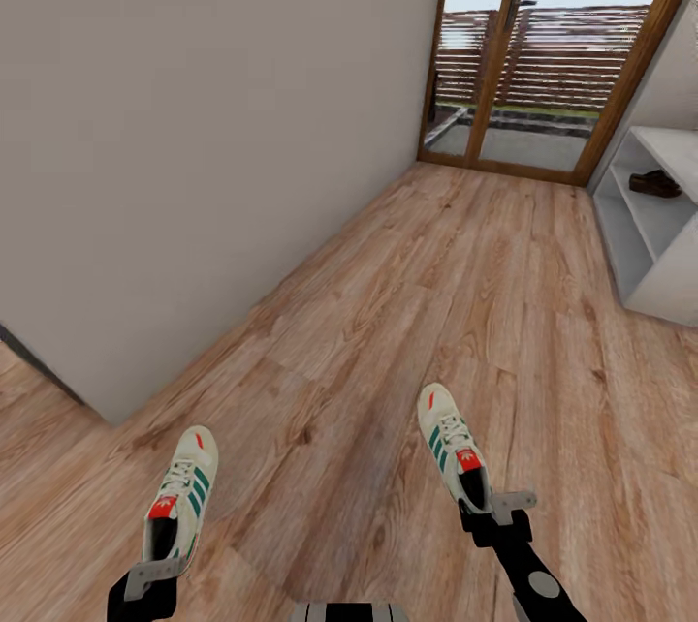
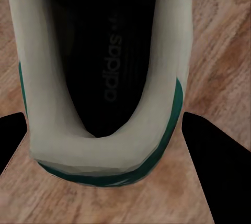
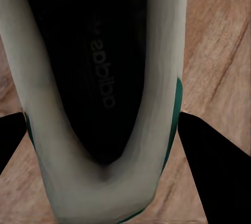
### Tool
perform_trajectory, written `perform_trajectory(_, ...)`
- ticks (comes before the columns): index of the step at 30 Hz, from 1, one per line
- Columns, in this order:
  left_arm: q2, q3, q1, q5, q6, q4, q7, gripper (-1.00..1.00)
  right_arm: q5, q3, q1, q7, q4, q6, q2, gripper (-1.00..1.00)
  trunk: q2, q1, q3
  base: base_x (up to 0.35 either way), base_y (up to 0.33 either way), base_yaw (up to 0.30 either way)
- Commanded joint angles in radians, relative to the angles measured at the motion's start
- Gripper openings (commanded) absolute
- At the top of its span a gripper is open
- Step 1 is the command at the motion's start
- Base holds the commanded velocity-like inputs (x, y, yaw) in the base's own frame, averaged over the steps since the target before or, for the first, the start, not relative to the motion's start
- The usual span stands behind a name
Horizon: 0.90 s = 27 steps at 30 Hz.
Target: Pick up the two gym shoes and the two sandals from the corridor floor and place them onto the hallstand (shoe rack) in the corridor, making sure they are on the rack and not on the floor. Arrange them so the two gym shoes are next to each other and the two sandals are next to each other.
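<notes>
Each pincer is clamped on a sneaker's heel, left pincer (image 1: 155, 575) on the left sneaker (image 1: 180, 496), right pincer (image 1: 492, 509) on the right sneaker (image 1: 453, 443), with the rack (image 1: 648, 225) well ahead of the right pincer, holding one brown shoe (image 1: 654, 183).

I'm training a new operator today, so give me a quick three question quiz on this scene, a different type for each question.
1. True or false: each gripper is shut on a gym shoe.
2. What already lies on the hallstand? A) a leather shoe B) a gym shoe C) nothing
3. Fill in: both shoes are gripped at the ____ end.

Key
1. True: the left gripper holds the left gym shoe, the right gripper the right gym shoe.
2. A, a dark leather shoe on its shelf.
3. heel.
</notes>
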Motion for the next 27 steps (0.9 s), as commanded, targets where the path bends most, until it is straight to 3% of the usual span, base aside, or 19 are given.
perform_trajectory(1,0.000,0.008,0.000,-0.005,-0.003,0.001,-0.007,-1.00,0.006,0.001,0.000,-0.003,0.032,-0.006,0.000,-1.00,0.000,-0.001,0.005,0.000,0.000,-0.001)
perform_trajectory(3,0.001,0.008,0.002,-0.005,-0.003,0.001,-0.008,-1.00,0.005,0.001,0.000,-0.004,0.104,-0.039,0.002,-1.00,0.000,-0.001,0.016,0.000,0.000,-0.001)
perform_trajectory(5,0.001,0.007,0.010,-0.004,-0.004,0.002,-0.008,-1.00,0.005,0.000,0.000,-0.003,0.196,-0.191,-0.001,-1.00,0.001,-0.002,0.027,0.000,0.000,0.000)
perform_trajectory(6,-0.001,0.006,0.013,-0.005,-0.007,0.002,-0.008,-1.00,0.005,0.000,0.000,-0.003,0.214,-0.231,-0.002,-1.00,0.001,-0.003,0.032,0.000,0.000,0.000)
perform_trajectory(9,-0.008,0.002,0.019,-0.007,-0.031,0.010,-0.008,-1.00,0.005,0.000,0.000,-0.003,0.298,-0.291,-0.003,-1.00,0.002,-0.004,0.048,0.000,0.000,0.000)
perform_trajectory(14,-0.012,0.003,0.032,-0.005,-0.059,0.016,-0.008,-1.00,0.003,0.000,0.000,-0.003,0.380,-0.334,-0.002,-1.00,0.003,-0.006,0.076,0.000,0.000,-0.021)
perform_trajectory(21,-0.013,0.004,0.047,-0.004,-0.065,0.017,-0.008,-1.00,0.001,-0.001,0.000,-0.003,0.394,-0.345,0.002,-1.00,0.005,-0.010,0.114,0.000,0.000,-0.081)
perform_trajectory(27,-0.013,0.005,0.052,-0.005,-0.067,0.018,-0.008,-1.00,0.000,-0.002,0.000,-0.003,0.397,-0.347,0.003,-1.00,0.047,-0.033,0.142,0.000,0.000,-0.093)
